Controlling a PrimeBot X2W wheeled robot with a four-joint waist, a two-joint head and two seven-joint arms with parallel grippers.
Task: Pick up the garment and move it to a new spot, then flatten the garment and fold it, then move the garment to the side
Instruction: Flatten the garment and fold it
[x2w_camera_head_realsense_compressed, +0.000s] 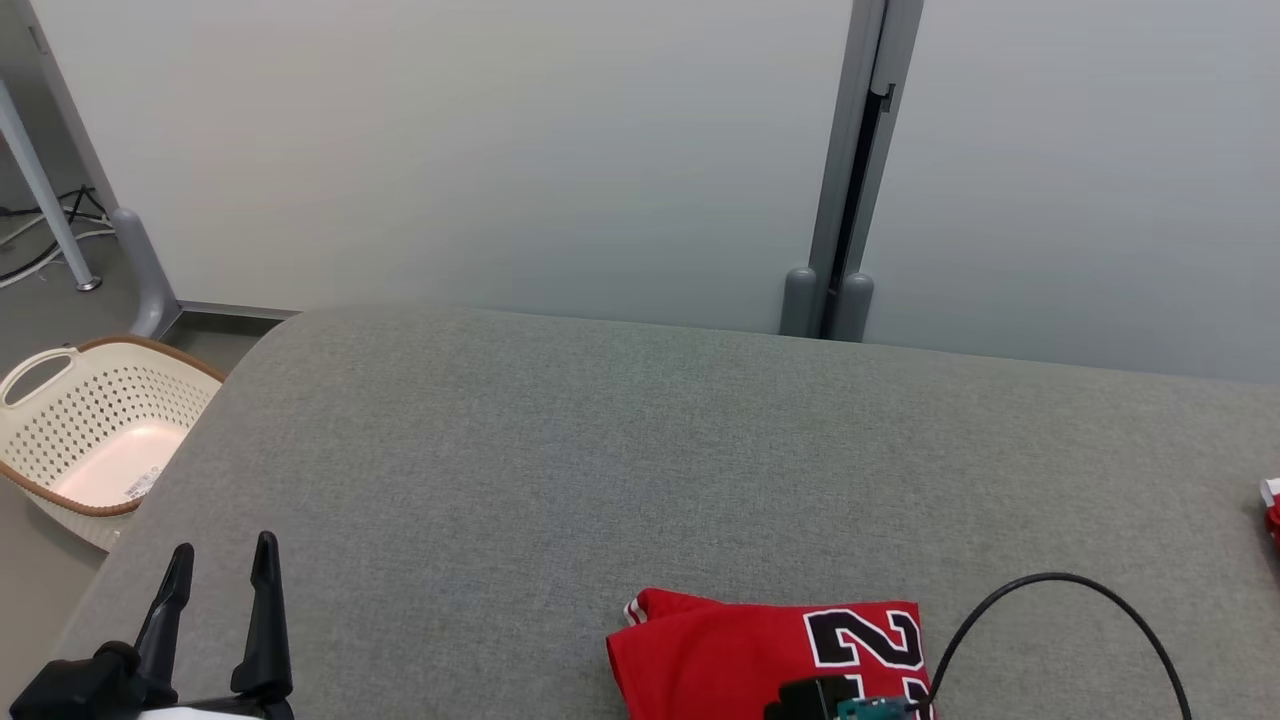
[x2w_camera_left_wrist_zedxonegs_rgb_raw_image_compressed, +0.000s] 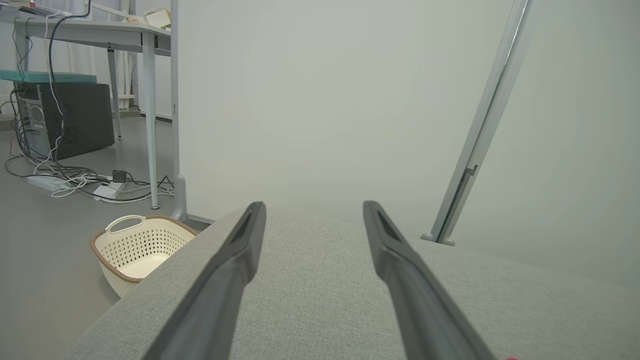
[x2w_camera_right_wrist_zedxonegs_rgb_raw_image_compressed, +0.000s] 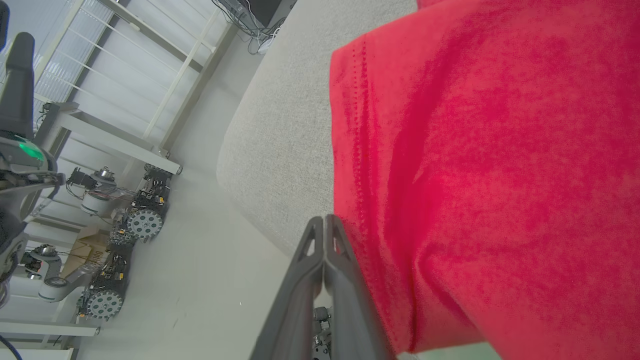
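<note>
Much open table — garment at edge

Left end effector black, two long tapered fingers; black looped cable.

Garment: red jersey, black numerals w/ white outline, red-white striped trim at upper-left corner. Folded, approx. rectangular, lying flat on grey table, near front edge, right of ctr. Stitched hem along one side.

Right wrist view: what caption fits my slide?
Shut right claw beside the red garment at the edge of the grey table.
</note>
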